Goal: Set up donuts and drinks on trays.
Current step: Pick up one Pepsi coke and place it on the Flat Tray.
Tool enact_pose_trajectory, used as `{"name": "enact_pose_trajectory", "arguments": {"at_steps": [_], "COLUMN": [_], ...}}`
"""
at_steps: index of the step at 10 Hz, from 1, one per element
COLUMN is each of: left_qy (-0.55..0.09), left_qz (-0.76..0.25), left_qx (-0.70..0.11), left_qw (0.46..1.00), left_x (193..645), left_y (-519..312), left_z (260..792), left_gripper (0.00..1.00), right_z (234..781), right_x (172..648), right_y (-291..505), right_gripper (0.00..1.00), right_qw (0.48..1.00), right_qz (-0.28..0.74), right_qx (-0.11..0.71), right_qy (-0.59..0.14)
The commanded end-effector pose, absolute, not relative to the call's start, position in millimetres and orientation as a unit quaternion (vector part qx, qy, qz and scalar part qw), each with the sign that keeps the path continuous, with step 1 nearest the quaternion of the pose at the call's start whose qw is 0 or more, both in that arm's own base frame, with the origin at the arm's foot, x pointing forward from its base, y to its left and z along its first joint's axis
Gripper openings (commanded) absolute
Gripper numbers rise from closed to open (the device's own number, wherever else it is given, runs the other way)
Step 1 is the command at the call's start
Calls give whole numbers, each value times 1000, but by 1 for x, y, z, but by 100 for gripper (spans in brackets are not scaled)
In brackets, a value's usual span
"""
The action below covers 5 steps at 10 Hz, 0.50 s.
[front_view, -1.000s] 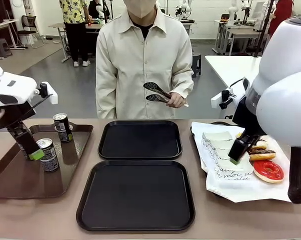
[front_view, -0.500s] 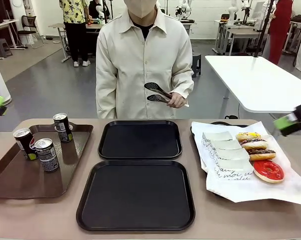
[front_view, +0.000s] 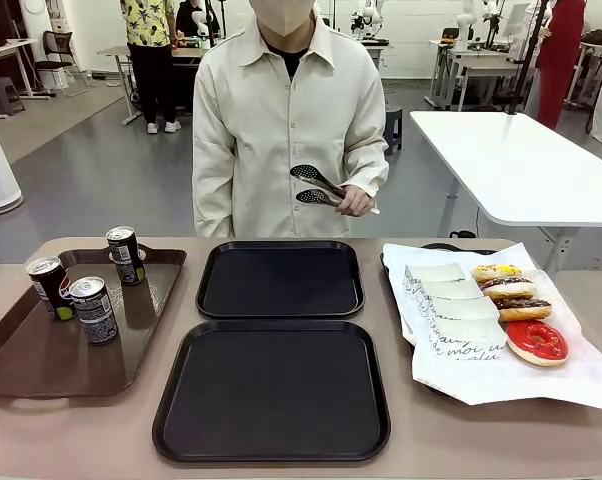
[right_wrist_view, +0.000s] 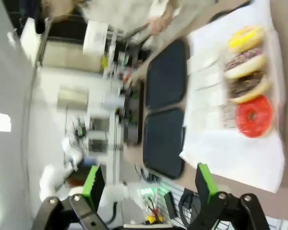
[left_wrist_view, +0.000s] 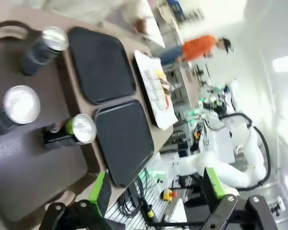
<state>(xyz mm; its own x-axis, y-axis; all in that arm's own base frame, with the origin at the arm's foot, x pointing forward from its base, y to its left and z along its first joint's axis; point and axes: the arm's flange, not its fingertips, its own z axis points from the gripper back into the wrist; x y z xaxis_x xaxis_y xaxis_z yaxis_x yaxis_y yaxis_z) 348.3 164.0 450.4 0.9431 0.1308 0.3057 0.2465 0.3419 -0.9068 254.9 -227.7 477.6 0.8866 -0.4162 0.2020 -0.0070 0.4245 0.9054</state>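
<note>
as seen from the front, two matte black square plastic trays (front_view: 281,280) lie mid-table, one behind the other. three slim dark soda cans (front_view: 93,308) stand on a long brown tray (front_view: 21,370) at left. ring donuts (front_view: 521,308) sit on white paper (front_view: 501,385) at right.
left wrist: left gripper (left_wrist_view: 156,189), jaws apart, well off the cans.
right wrist: right gripper (right_wrist_view: 149,186), jaws apart, well off the donuts.

Matte black trays (front_view: 280,279); a brown tray (front_view: 41,355) holding dark cans (front_view: 94,310) with silver tops and green patches. White paper (front_view: 501,385) with black script. A red-glazed donut (front_view: 537,341), chocolate-topped donuts (front_view: 524,307) golden-brown below, and a seemingly yellow-iced donut (front_view: 496,271)
</note>
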Motion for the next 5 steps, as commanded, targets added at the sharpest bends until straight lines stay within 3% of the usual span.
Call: {"name": "enact_pose_trajectory", "arguments": {"at_steps": [1,2,4,5], "left_qy": [-178,-177,-186,-193], "left_qz": [1,10,28,33], "left_qx": [-551,-528,-503,-476], "left_qw": [815,831,843,857], "left_x": [347,345,337,332], "left_y": [172,173,181,179], "left_z": [452,452,456,460], "left_gripper": [100,100,100,100], "right_z": [481,480,483,481], "right_x": [251,239,216,212], "right_y": [-236,-249,-268,-271], "right_gripper": [100,100,100,100], "right_qw": [831,842,839,864], "right_qz": [-183,-181,-227,-259], "right_qx": [493,487,471,411], "right_qy": [-182,-146,-153,-128]}}
